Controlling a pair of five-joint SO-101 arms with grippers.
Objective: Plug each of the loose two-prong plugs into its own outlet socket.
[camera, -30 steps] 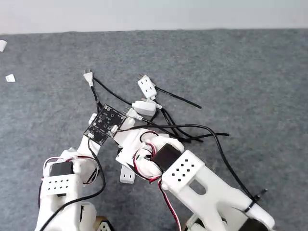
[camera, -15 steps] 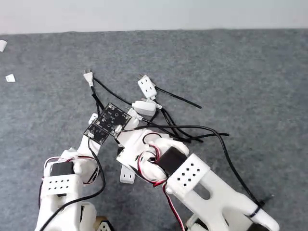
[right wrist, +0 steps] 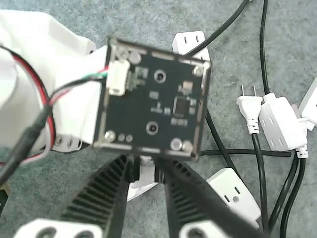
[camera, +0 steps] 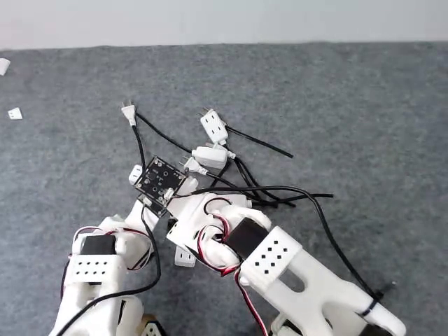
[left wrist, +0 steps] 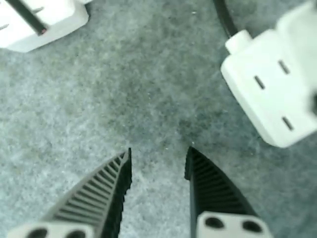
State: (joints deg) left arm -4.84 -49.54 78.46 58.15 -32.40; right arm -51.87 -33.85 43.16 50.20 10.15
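Socket point(left wrist: 267, 94) beside end effector point(left wrist: 159, 151) (seemingly apart)

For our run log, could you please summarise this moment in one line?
left gripper open, empty, over carpet | outlet nearby | plug loose

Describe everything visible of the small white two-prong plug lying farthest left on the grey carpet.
The small white two-prong plug has a plastic-looking body and two prongs that point away from the arms. It lies flat and loose on the grey carpet, in no socket. Its black cord runs off towards the arms. Nothing else touches it.
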